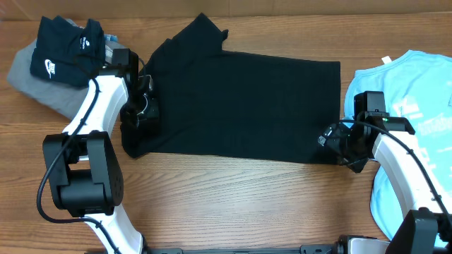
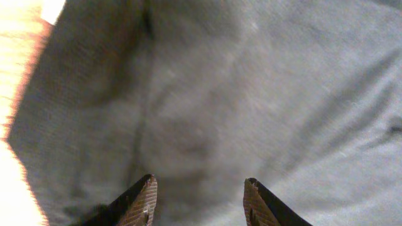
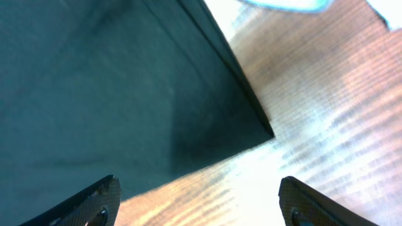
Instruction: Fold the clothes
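Across the middle of the wooden worktop lies the black T-shirt, spread flat. The left gripper sits parted and empty over its left edge; the right gripper, wide open and empty, is over its near-right corner.

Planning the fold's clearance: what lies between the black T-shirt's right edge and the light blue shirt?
A bare strip of wooden table; the right wrist view shows it beside the corner of the black T-shirt.

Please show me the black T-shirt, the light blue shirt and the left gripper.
black T-shirt [image 1: 240,106], overhead view, middle of body
light blue shirt [image 1: 417,85], overhead view, upper part
left gripper [image 2: 200,183], left wrist view, between its fingertips
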### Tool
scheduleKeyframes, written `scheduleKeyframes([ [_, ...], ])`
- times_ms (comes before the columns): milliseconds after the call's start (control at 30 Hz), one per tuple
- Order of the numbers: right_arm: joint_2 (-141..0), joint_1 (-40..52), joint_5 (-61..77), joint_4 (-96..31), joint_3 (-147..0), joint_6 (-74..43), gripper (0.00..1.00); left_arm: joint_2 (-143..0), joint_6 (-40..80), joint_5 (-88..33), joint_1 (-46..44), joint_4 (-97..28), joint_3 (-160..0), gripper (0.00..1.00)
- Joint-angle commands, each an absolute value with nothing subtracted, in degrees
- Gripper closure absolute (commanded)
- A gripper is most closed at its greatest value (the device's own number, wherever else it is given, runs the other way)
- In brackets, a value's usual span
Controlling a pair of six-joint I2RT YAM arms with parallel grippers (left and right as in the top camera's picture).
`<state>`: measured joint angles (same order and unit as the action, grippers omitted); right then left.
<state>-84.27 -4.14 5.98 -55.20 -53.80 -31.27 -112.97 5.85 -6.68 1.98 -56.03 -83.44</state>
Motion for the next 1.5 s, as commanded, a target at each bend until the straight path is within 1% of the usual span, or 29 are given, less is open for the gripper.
scheduleKeyframes([
  [0,-83.7,-4.47,6.11,-56.47,-54.54,-31.11,0.16,-114.08,3.57,-2.35,1.91,-53.91,-82.32,0.5],
  [300,-85.06,-4.47,6.13,-56.05,-53.41,-31.05,0.15,-116.53,3.07,-2.35,1.91,-47.42,-80.73,0.52],
  [500,-85.06,-4.47,6.11,-54.76,-53.41,-31.03,0.15,-116.55,2.98,-2.35,1.85,-46.94,-80.84,0.6],
  [567,-85.06,-4.47,6.13,-54.59,-53.41,-31.03,0.15,-116.49,3.44,-2.46,1.85,-47.18,-80.93,0.66],
  [600,-85.06,-4.47,6.13,-54.54,-53.41,-31.03,0.15,-116.49,3.46,-2.57,1.85,-47.37,-81.03,0.71],
  [733,-85.06,-4.47,6.11,-54.28,-53.41,-31.05,0.15,-116.49,3.84,-2.59,1.85,-48.47,-81.91,0.96],
  [767,-85.06,-4.47,6.13,-54.26,-53.41,-31.07,0.15,-116.49,3.81,-2.61,1.85,-48.99,-82.37,0.96],
  [1100,-85.06,-4.47,6.13,-54.02,-53.41,-31.05,0.15,-116.46,2.87,-2.52,1.85,-53.21,-90.83,0.95],
  [1167,-85.06,-4.47,6.13,-54.26,-53.41,-31.07,0.15,-116.46,2.72,-2.37,1.85,-54.04,-91.02,0.67],
  [1200,-85.06,-4.47,6.13,-54.33,-53.41,-31.05,0.15,-116.53,2.7,-2.31,1.87,-54.68,-90.89,0.65],
  [1333,-85.06,-4.47,6.17,-54.39,-53.41,-31.07,0.15,-116.62,2.72,-2.28,1.87,-51.94,-87.83,0.64],
  [1467,-85.06,-4.47,6.59,-54.37,-53.41,-31.09,0.15,-116.64,2.74,-2.52,1.85,-45.8,-84.47,0.67],
])
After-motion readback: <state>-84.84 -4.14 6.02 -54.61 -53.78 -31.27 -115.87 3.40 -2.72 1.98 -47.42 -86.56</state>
